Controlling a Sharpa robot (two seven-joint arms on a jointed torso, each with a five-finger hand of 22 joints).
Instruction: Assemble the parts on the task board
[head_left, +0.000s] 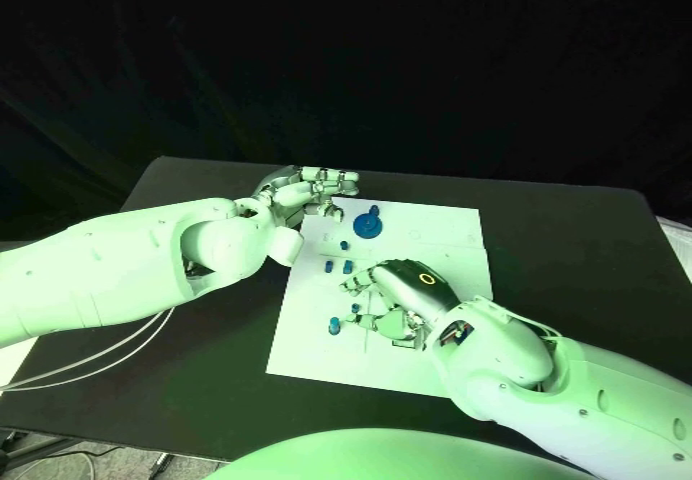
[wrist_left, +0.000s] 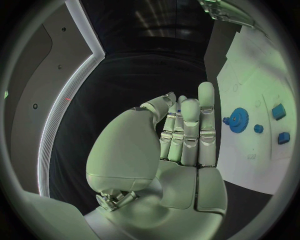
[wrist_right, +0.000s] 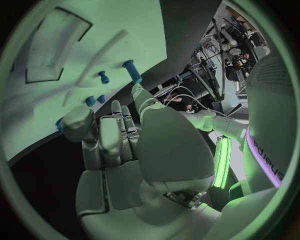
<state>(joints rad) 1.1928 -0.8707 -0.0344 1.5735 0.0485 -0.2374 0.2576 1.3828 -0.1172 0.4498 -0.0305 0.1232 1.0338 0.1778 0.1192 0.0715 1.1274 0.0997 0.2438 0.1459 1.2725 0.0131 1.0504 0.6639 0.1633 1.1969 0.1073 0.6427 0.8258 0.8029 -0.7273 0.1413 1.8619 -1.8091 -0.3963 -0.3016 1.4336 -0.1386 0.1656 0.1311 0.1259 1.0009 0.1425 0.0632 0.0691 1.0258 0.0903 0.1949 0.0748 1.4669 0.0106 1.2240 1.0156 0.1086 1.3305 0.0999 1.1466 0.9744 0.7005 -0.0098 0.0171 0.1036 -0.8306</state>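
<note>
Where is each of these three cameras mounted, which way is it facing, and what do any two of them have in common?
Head view: from the robot's head, looking down at the black table and task board; both arms and hands show.
Left wrist view: behind the left hand, facing the board's edge and the blue gear.
Right wrist view: behind the right hand, facing the board and a blue peg.
Shared: head and left wrist views both show the blue gear.
</note>
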